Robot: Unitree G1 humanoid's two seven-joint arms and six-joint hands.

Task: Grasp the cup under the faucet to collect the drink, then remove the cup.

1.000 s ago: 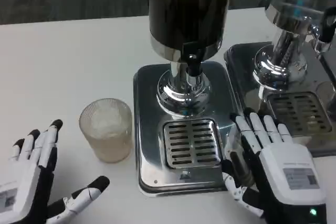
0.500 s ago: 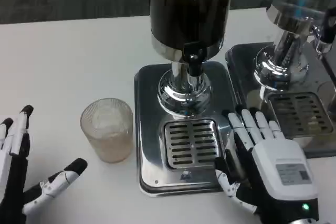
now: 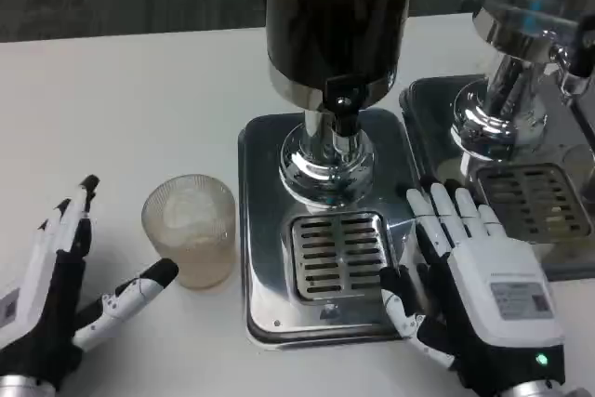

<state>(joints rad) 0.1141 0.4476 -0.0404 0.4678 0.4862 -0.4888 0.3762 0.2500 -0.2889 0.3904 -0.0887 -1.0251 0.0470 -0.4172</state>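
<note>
— Standing by the table, I see the cup [image 3: 190, 230] on the white table [image 3: 121, 109], just left of the dispenser's steel base [image 3: 270, 151]. It is upright and not under the faucet [image 3: 340, 111]. Its ribbed wall looks cloudy; I can't tell if anything is in it.

— And the hands?

— The left hand [image 3: 60, 290] is near the cup, spread wide and holding nothing. Its thumb tip [image 3: 160, 273] reaches toward the cup's lower left side; I can't tell whether it touches. The other fingers [image 3: 76, 216] point up, well clear of the glass. The right hand [image 3: 474, 276] lies over the right edge of the base, beside the drip grate [image 3: 339, 253], fingers apart and straight. Whether it has hold of anything under its palm I cannot tell.

— So what is the step?

— Grasping, I'd judge, with the left hand. To do it well the hand should slide in sideways until the cup sits deep between thumb and fingers, then close around the middle of the wall, not the rim.

— Why the middle?

— A tall, ribbed cup may tip if pushed low by the thumb alone. Closing both sides together keeps it upright. Then it must travel right, onto the grate, directly beneath the faucet.
</note>
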